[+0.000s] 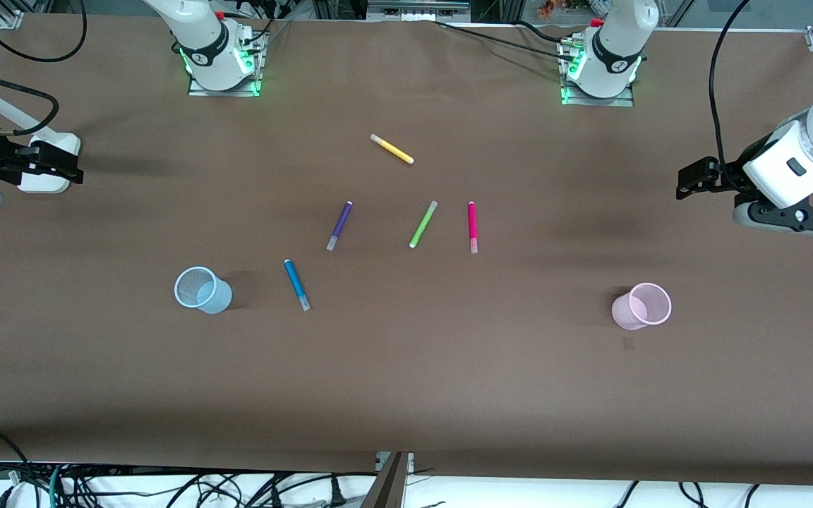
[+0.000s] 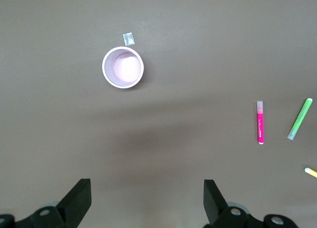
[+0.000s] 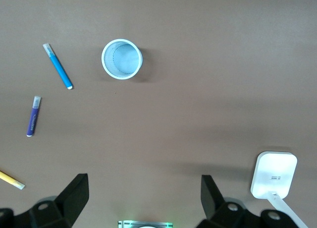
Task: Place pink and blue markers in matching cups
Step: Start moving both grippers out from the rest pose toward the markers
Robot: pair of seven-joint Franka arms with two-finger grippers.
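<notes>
- Left tool (image 2: 144, 203) hangs with its jaws spread wide and empty over the bare worktop (image 1: 406, 381) at the left arm's end; the right tool (image 3: 141, 200), equally wide open and empty, waits over the right arm's end.
- Neither marker is picked up yet.
- Pink marker (image 1: 472, 226) lies flat beside the lime-green marker (image 1: 423, 224), well apart from the upright pink cup (image 1: 641, 306).
- Blue marker (image 1: 296, 284) lies just beside the upright blue cup (image 1: 201, 290), nearer the front camera than the purple marker (image 1: 339, 225).
- Likely best approach: bring each tool down over its own marker's mid-barrel, jaws across the barrel, keeping clear of the green neighbour.
- Yellow marker (image 1: 392, 149) plays no part.
</notes>
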